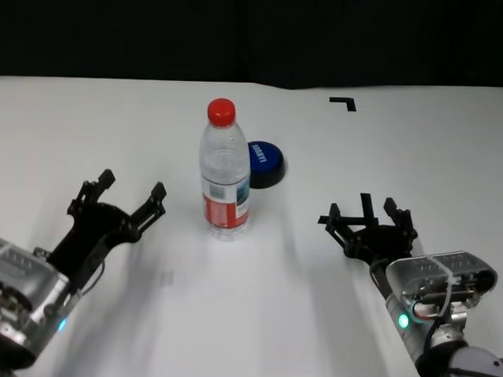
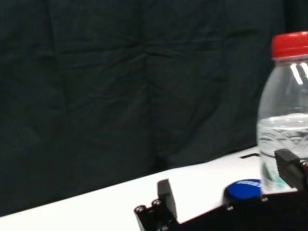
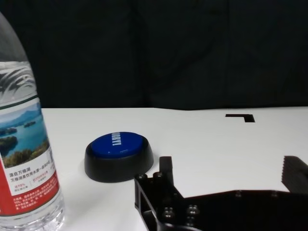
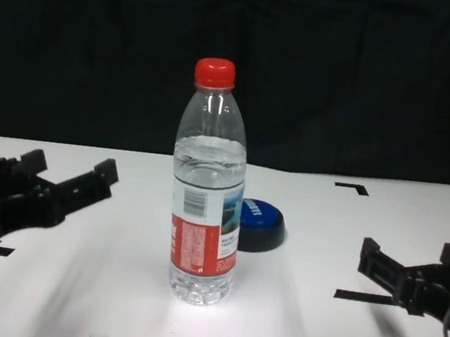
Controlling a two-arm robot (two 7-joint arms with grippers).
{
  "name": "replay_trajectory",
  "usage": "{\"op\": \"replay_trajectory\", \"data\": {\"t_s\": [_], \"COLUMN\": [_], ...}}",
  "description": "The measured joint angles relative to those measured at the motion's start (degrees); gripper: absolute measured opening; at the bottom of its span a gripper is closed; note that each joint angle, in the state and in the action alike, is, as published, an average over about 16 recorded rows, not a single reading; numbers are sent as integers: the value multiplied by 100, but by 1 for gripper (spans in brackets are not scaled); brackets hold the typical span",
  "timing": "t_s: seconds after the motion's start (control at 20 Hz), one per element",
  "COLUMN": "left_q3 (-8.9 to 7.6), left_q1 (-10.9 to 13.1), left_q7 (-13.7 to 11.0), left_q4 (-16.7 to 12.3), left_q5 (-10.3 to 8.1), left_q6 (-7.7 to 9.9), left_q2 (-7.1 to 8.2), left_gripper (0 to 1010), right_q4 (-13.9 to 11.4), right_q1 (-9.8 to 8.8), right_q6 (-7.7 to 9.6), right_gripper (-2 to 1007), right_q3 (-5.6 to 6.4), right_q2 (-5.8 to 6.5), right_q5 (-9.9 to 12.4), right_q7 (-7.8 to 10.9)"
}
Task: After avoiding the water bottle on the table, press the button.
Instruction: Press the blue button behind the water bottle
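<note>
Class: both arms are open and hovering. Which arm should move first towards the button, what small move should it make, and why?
Probably the right end effector: ease it forward and inward toward the button. Its wrist view shows open table up to the button, while the water bottle stands upright in front of the button, nearer the left end effector's line.

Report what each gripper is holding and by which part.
Nothing is held. The left gripper and right gripper are both open and empty, on either side of the water bottle, apart from it and the button.
</note>
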Motion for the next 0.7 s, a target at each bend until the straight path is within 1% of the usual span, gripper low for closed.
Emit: {"op": "replay_trajectory", "data": {"t_s": [0.4, 0.5, 0.7], "left_q3": [99, 139, 220], "left_q1": [67, 59, 12], "left_q7": [-212, -242, -269], "left_q4": [43, 73, 151], "left_q5": [-112, -98, -12], "left_q6": [-133, -164, -227], "left_q2": [98, 124, 176], "left_gripper": [1003, 1003, 1003], "right_q4": [0, 0, 0], "right_q1": [0, 0, 0], "right_q6": [0, 0, 0], "right_gripper": [1003, 1003, 1003], "right_q3": [0, 0, 0], "right_q2": [0, 0, 0], "right_q5": [0, 0, 0], "right_q7": [0, 0, 0]}}
